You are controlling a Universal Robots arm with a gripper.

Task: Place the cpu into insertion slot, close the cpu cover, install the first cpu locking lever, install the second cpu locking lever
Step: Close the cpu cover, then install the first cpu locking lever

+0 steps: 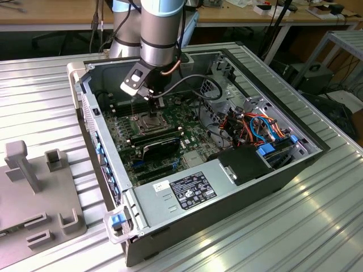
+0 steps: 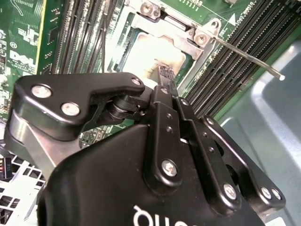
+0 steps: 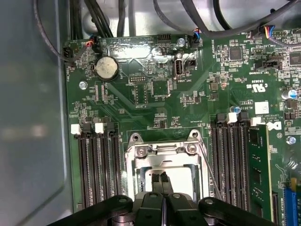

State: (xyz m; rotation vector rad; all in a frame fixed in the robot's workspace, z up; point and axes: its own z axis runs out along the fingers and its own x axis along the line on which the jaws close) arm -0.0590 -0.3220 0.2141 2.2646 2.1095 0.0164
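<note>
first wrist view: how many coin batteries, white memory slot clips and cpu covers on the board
coin battery: 1
white slot clips: 4
cpu cover: 1
total: 6

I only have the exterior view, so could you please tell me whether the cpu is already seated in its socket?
Observer: Yes. In the first wrist view the pale top of the cpu shows through the window of the cpu cover, which lies down over it.
Operator: Thank you. Are the fingers open?
Observer: No. The gripper is shut, its fingertips together over the cover's window.
Operator: And are the locking levers fastened?
Observer: In the second wrist view one thin lever juts out from the socket's corner across the memory slots. Its end is free, so it looks unlatched.
</note>
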